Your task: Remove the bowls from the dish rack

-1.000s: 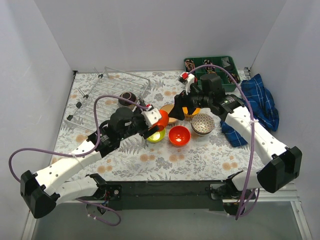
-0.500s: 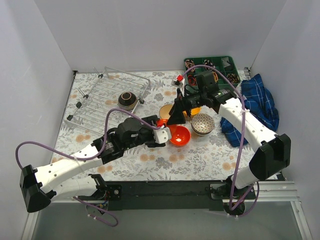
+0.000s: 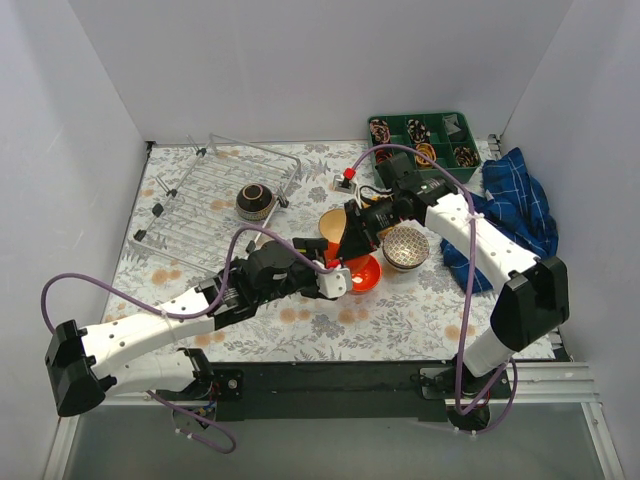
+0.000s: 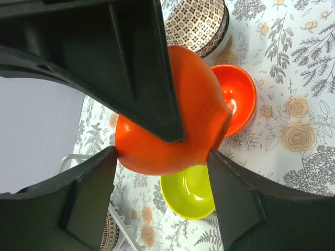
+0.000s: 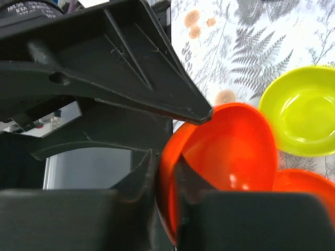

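Observation:
A red-orange bowl (image 4: 172, 115) hangs above the table between my two grippers. My left gripper (image 4: 161, 154) is shut on it, one finger against each side. My right gripper (image 5: 165, 162) is shut on the same bowl's (image 5: 230, 141) rim, one finger inside and one outside. In the top view the two grippers (image 3: 335, 270) (image 3: 346, 243) meet at the table's middle and hide most of this bowl. Below lie a lime green bowl (image 4: 191, 196) and another red-orange bowl (image 3: 362, 272). The dish rack (image 3: 200, 190) stands at the back left with a dark brown bowl (image 3: 254, 200) in it.
A grey-patterned bowl (image 3: 405, 247) sits right of the grippers and a yellow-orange bowl (image 3: 331, 221) just behind them. A green compartment tray (image 3: 425, 135) is at the back right, with a blue cloth (image 3: 515, 205) along the right edge.
My left arm has carried the red-orange bowl rightward over the table's middle. My right gripper has come down and left to it and closed on its rim.

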Action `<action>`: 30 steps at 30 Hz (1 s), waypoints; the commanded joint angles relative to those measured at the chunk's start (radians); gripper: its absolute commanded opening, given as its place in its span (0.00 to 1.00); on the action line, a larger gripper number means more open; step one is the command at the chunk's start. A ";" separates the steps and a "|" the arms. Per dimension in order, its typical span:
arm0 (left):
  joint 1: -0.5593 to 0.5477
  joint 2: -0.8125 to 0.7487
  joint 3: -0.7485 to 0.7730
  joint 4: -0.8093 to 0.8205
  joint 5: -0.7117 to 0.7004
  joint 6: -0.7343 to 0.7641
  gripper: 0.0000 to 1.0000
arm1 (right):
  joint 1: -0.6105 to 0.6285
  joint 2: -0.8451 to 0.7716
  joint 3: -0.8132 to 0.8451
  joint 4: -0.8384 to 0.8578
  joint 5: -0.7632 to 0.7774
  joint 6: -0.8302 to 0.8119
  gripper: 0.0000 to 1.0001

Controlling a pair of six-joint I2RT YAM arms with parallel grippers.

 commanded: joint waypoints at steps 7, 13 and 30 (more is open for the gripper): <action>0.009 -0.033 -0.076 0.117 -0.117 -0.127 0.61 | 0.003 -0.048 0.033 -0.046 0.187 -0.034 0.01; 0.184 -0.074 -0.069 0.100 -0.062 -0.391 0.98 | 0.014 -0.139 -0.075 0.055 0.451 0.032 0.01; 0.583 0.007 0.103 -0.164 -0.194 -1.023 0.98 | 0.386 -0.249 -0.505 0.618 1.212 0.174 0.01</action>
